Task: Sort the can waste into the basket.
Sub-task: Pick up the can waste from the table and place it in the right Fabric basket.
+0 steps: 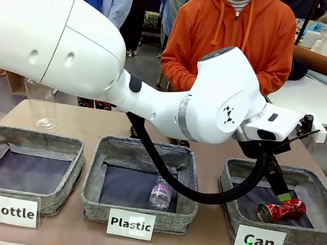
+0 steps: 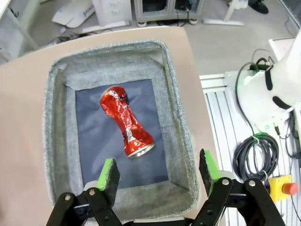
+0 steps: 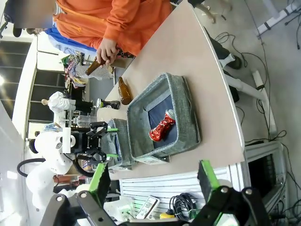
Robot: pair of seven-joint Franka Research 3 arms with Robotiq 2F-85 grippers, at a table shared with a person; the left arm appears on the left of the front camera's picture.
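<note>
One red can (image 2: 126,122) lies in the basket (image 2: 176,117), under the left hand (image 2: 158,165).

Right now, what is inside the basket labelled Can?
One crushed red can lies on the basket's dark lining. The left arm's jaws cover part of its near edge.

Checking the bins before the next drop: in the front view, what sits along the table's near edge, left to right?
Bottle basket → Plastic basket, clear plastic bottle lying inside → Can basket, crushed red can lying inside.
</note>
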